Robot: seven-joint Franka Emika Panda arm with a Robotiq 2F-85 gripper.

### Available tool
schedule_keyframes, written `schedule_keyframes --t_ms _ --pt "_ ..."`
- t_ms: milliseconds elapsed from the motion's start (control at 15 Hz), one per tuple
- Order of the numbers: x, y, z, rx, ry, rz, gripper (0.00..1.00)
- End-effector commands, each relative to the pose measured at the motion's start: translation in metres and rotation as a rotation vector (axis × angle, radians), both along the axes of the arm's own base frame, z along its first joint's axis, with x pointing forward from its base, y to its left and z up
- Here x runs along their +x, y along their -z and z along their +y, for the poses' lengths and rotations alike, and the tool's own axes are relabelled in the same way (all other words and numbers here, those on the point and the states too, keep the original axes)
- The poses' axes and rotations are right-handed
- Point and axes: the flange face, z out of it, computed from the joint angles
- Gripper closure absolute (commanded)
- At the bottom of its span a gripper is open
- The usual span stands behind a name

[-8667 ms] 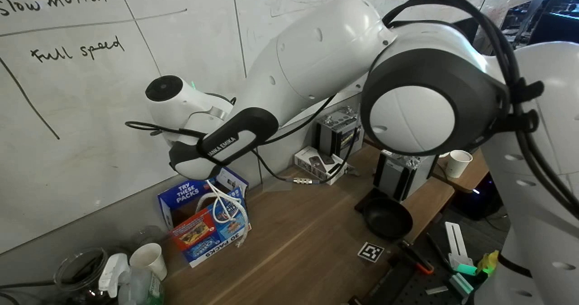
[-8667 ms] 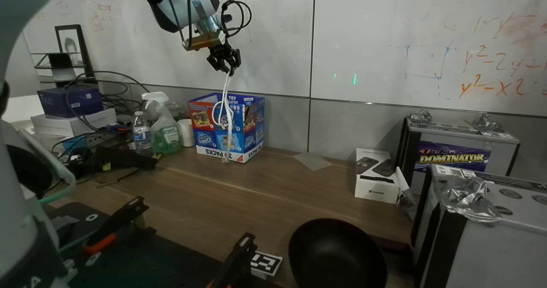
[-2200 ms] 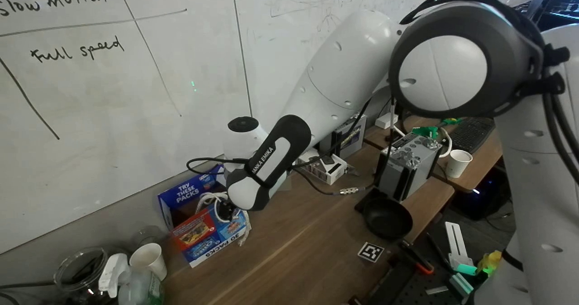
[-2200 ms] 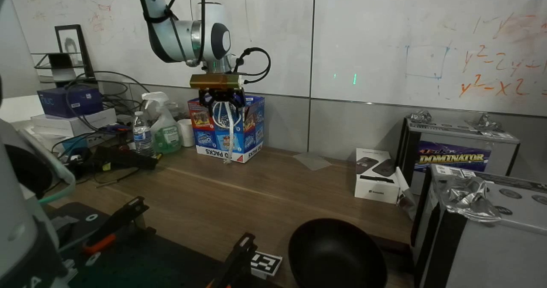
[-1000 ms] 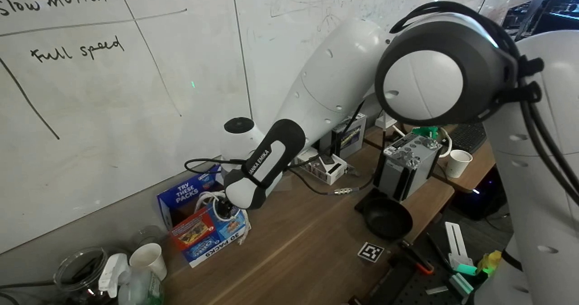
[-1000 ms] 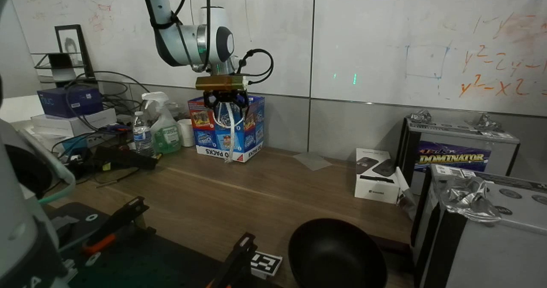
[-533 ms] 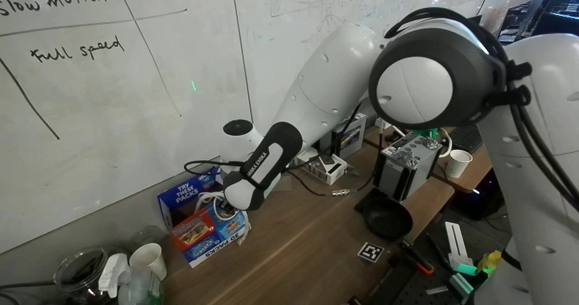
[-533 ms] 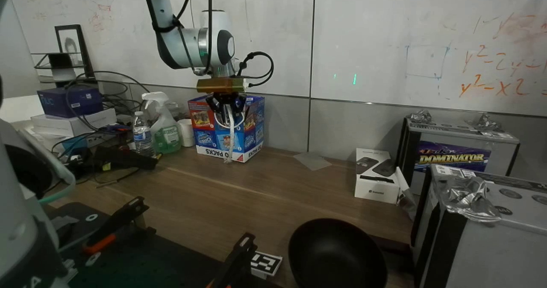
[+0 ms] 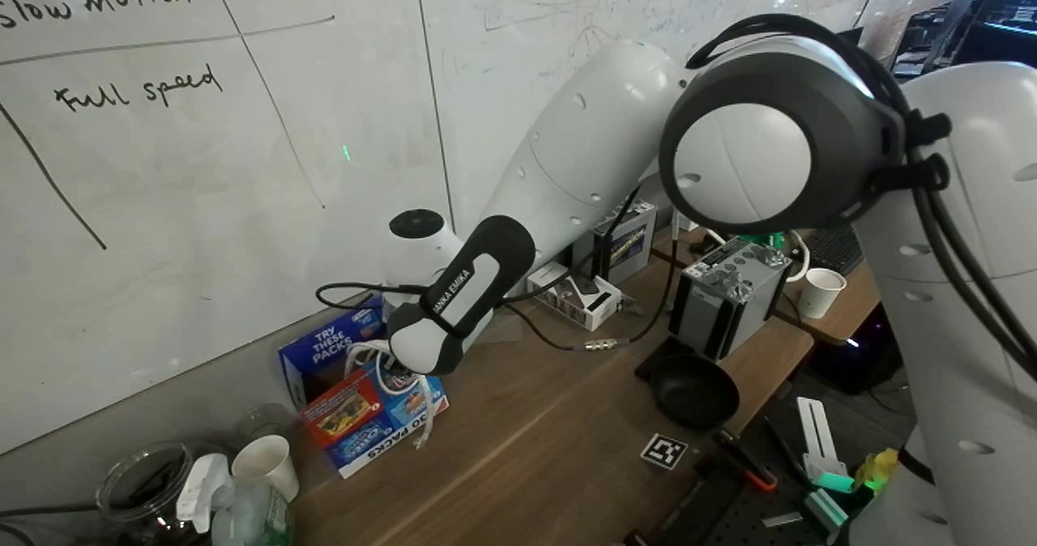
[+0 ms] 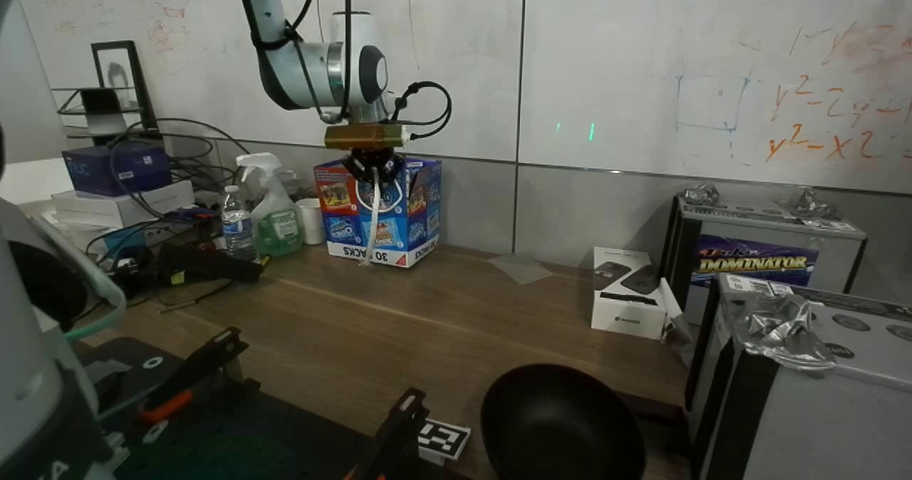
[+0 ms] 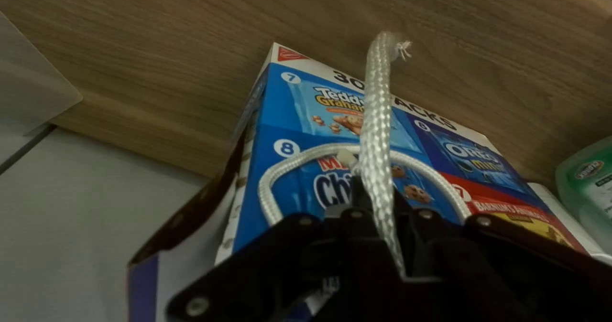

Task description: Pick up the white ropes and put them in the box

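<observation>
white, braided; likely light and limp. find the ropes (image 11: 376, 135) draped over the rim of the box (image 9: 348, 416), dangling partly outside. spot the gripper (image 10: 377, 181) just outside it with jaws pinching a strand. best gather several strands near that rim.

A lab: robot arm (image 9: 741, 165), whiteboard (image 10: 620, 60) with handwritten equations (image 10: 819, 120).

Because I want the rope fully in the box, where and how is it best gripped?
Probably take the rope high on its hanging strand, from above and in front of the box, closing crosswise: the thin strand falls steeply outside the printed wall.
</observation>
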Motion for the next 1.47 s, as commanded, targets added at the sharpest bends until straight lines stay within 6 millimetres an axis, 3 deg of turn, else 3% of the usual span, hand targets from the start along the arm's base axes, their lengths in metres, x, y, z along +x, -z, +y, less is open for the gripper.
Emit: schedule_keyframes --t_ms 0,1000,1400 --pt "0.013 -0.026 0.018 0.018 0.006 -0.043 0.92" --pt "0.070 -0.148 0.074 0.016 0.160 -0.230 0.92" --pt "0.079 -0.198 0.091 0.032 0.216 -0.341 0.93"
